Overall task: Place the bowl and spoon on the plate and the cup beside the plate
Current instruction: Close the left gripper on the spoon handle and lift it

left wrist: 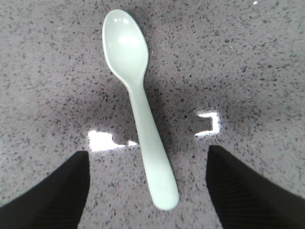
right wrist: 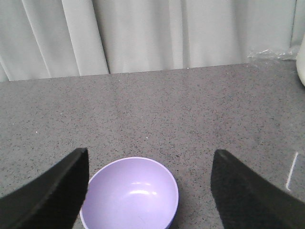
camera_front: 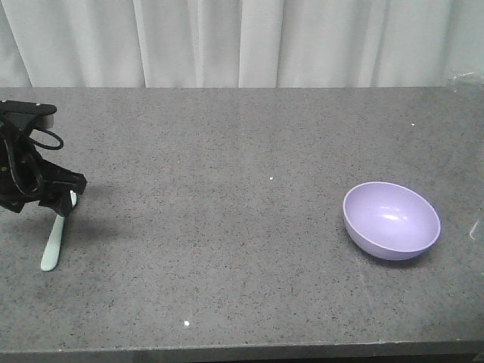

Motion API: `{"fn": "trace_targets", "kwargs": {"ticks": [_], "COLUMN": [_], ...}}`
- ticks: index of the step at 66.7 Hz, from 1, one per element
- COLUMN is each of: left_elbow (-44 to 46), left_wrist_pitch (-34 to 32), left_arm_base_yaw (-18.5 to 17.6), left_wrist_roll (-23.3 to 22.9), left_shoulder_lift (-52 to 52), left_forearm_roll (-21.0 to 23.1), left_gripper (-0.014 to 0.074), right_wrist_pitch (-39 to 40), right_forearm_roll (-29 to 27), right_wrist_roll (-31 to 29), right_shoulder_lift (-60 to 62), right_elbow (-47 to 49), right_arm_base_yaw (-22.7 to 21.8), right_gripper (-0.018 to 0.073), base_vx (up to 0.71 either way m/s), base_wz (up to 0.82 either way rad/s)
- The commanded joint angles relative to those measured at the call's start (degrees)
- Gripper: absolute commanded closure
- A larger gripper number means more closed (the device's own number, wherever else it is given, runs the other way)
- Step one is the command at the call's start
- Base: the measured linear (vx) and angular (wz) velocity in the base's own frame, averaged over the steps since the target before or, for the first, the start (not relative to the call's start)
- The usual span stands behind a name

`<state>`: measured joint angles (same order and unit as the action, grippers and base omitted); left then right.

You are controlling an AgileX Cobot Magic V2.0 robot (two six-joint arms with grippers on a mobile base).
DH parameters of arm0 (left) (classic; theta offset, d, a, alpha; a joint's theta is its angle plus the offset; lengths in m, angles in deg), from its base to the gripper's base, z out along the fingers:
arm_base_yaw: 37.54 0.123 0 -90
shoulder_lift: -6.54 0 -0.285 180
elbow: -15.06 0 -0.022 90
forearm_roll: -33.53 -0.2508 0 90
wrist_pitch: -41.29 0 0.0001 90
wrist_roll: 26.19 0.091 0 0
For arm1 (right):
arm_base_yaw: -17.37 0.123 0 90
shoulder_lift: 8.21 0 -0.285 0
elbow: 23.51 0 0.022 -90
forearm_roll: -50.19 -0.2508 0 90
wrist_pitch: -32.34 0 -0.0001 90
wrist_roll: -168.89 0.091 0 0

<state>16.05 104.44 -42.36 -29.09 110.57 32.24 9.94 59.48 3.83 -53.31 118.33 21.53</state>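
1. My left gripper [left wrist: 147,157] hangs low over the grey speckled table [camera_front: 227,189] at its far left, jaws spread wide, gripping nothing.
2. The mint-green spoon [left wrist: 138,105] lies flat on the table between my left fingers [left wrist: 47,191]. Its handle end is nearest my wrist and its scoop faces up, pointing away. Neither finger touches it.
3. From the front, the spoon's handle sticks out beneath the gripper toward the table's near edge.
4. My right gripper [right wrist: 150,155] is also wide open and holds nothing. It hovers over the table's right side, facing the pale curtain [right wrist: 143,33].
5. The lavender bowl [right wrist: 128,195] stands upright on the table, below and between my right fingers [right wrist: 47,191], clear of both.
6. The bowl shows only its own glossy purple inside, well apart from the spoon across the table.
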Motion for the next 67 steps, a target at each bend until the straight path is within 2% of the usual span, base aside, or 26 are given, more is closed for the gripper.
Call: {"fn": "trace_targets", "kwargs": {"ticks": [1, 15, 54, 61, 67], "left_elbow": [1.79, 1.79, 1.79, 1.79, 1.79], "left_wrist_pitch": [-2.17, -4.02, -2.17, -2.12, -2.07], "left_arm_base_yaw": [-0.04, -0.04, -0.04, -0.04, -0.04], "left_wrist_roll": [-0.09, -0.09, -0.19, -0.13, -0.13], "left_shoulder_lift": [-0.25, 2.91, 7.57, 7.64, 7.64], "left_forearm_roll": [-0.06, -0.19, -0.42, -0.48, -0.52], "left_gripper": [0.0094, 0.0094, 0.0098, 0.0153, 0.0277], "right_wrist_pitch": [3.15, 3.0, 2.94, 2.94, 2.98], "right_forearm_roll": [0.65, 0.65, 0.65, 0.65, 0.65], "right_wrist_roll": [-0.45, -0.61, -0.61, -0.61, -0.61], "right_shoulder_lift": [-0.27, -0.27, -0.27, -0.27, -0.27], "right_elbow": [1.91, 1.91, 1.91, 1.91, 1.91], "right_arm_base_yaw": [0.06, 0.06, 0.06, 0.06, 0.06], "right_gripper": [0.0029, 0.0033, 0.0043, 0.0043, 0.0043], "base_vx": [0.0, 0.0, 0.0, 0.0, 0.0], "base_wz": [0.0, 0.0, 0.0, 0.0, 0.0]}}
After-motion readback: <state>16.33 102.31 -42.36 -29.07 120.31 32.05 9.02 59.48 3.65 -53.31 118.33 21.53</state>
